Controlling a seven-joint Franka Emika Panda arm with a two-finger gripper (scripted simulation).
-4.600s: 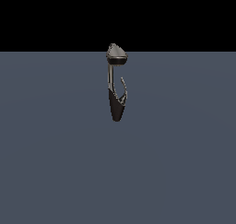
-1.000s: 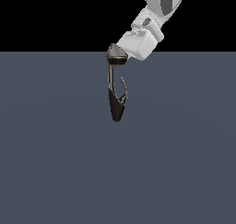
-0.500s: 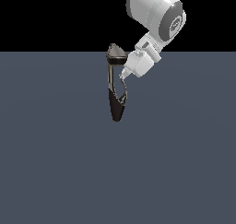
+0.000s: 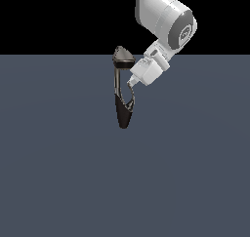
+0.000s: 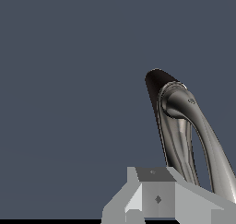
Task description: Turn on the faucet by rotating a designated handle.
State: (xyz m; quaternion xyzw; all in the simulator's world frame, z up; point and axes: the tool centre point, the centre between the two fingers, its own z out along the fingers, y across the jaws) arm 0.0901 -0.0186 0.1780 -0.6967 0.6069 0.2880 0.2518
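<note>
Near the centre of the exterior view, the faucet [image 4: 122, 92] is standing on a flat slate-grey surface [image 4: 63, 172], its cone head at 12 o'clock and its dark tapered body at 6 o'clock. The handle [image 4: 132, 95] is curving off the body toward 3 o'clock, and the gripper [image 4: 131, 84] is reaching in from 2 o'clock, its tip sitting right at the handle's upper end. Behind the surface only a black backdrop is showing.

From the wrist view, the handle [image 5: 203, 135] is arching close ahead, with the grey gripper [image 5: 156, 200] just beside it. I cannot tell how wide the jaws are standing or whether they are gripping anything. My judgement: a steady sideways push against the lever's outer end, not the stem, should be turning it best.
</note>
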